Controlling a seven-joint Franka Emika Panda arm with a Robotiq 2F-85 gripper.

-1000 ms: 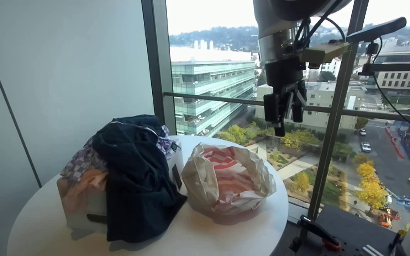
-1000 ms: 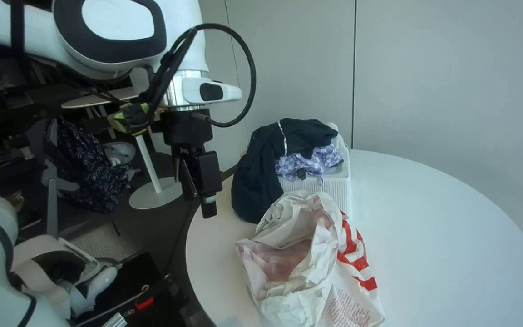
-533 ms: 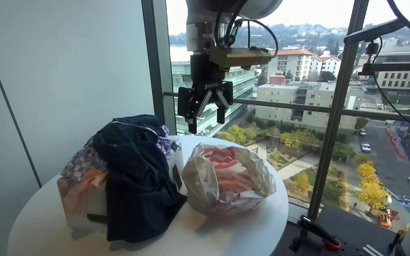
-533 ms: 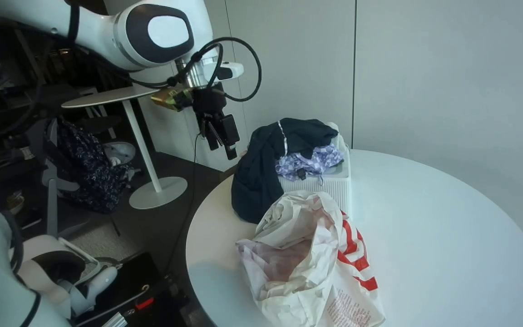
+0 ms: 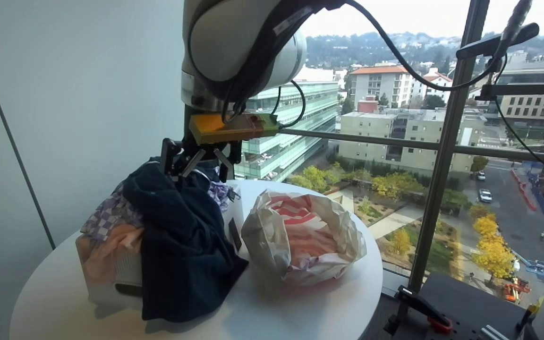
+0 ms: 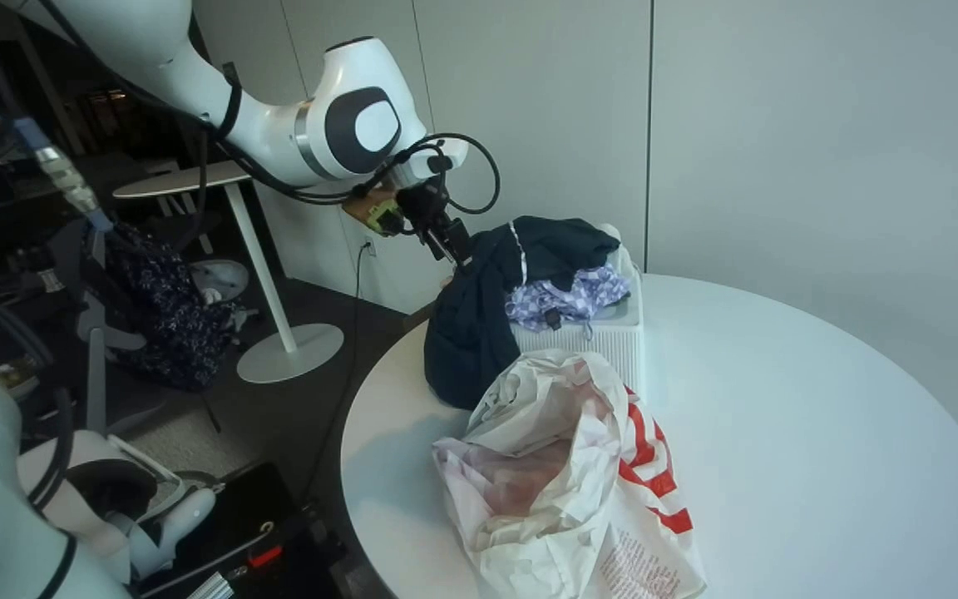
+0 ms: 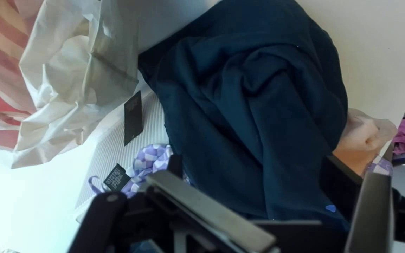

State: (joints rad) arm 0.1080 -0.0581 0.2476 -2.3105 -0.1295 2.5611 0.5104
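My end effector hangs over the upper folds of a navy cloth, its fingers spread wide with the dark fabric showing between them; whether a fingertip touches it, I cannot tell. The cloth, smooth and matte, lies heaped on a white box by the edge of the round surface nearest the wall, sagging in deep, soft folds down the box's side; in an exterior view, a thin pale strip crosses its top. Bunched against it is a lavender-and-white checked fabric, crumpled and tightly gathered, with a square black tag bearing pale print beside it. At one end of the box, a sheer peach cloth spills out in loose creases. The box's face is finely ribbed, a dark rectangle standing out against the white. Just beside it, toward the right edge of the surface in an exterior view, a white bag gapes open, its thin walls crinkled, its rim rounded and uneven, bold red stripes running down one side above lines of small print; whether it is paper or plastic, I cannot make out.
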